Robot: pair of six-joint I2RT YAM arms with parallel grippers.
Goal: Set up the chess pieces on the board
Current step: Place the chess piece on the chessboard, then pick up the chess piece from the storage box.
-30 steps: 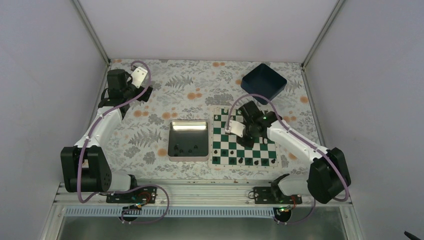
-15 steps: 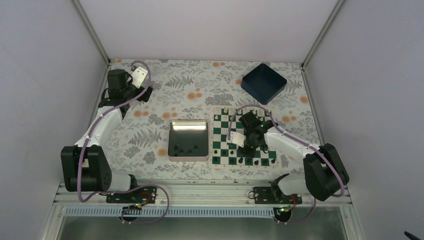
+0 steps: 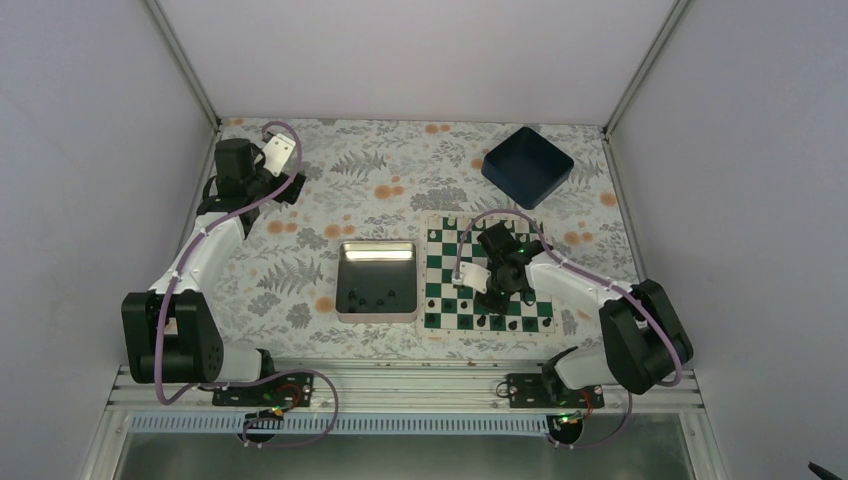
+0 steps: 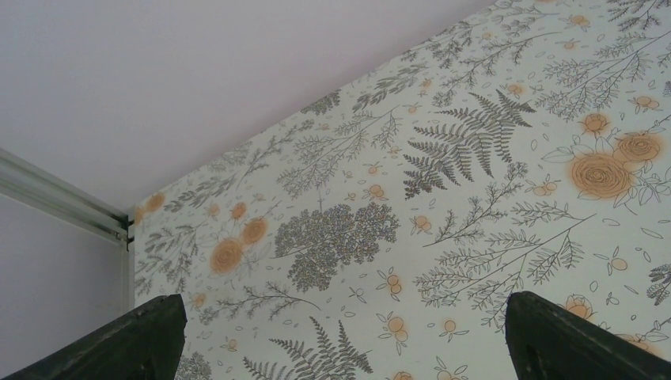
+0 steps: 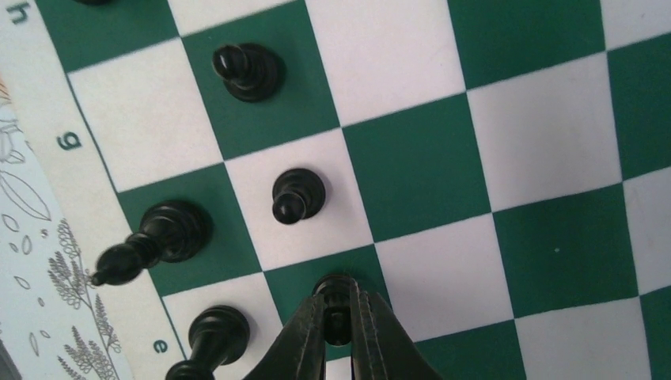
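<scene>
The green-and-white board (image 3: 440, 292) lies right of centre. In the right wrist view my right gripper (image 5: 339, 315) is shut on a small black pawn (image 5: 335, 286) whose base is over a green square of the board (image 5: 546, 150). Around it stand other black chess pieces: two pawns (image 5: 248, 71) (image 5: 297, 195) and two taller pieces (image 5: 163, 236) (image 5: 209, 337). From above, my right gripper (image 3: 492, 293) is low over the board's near half. My left gripper (image 4: 342, 299) is open over bare cloth at the far left, nothing between its fingers.
A shiny silver tin (image 3: 377, 252) left of the board holds several black pieces (image 3: 372, 297). A dark blue bin (image 3: 527, 165) sits at the far right. Side walls close in on the flowered tablecloth (image 3: 380, 185).
My right arm has come down lower over the board, still shut on the pawn. The left arm has not moved.
</scene>
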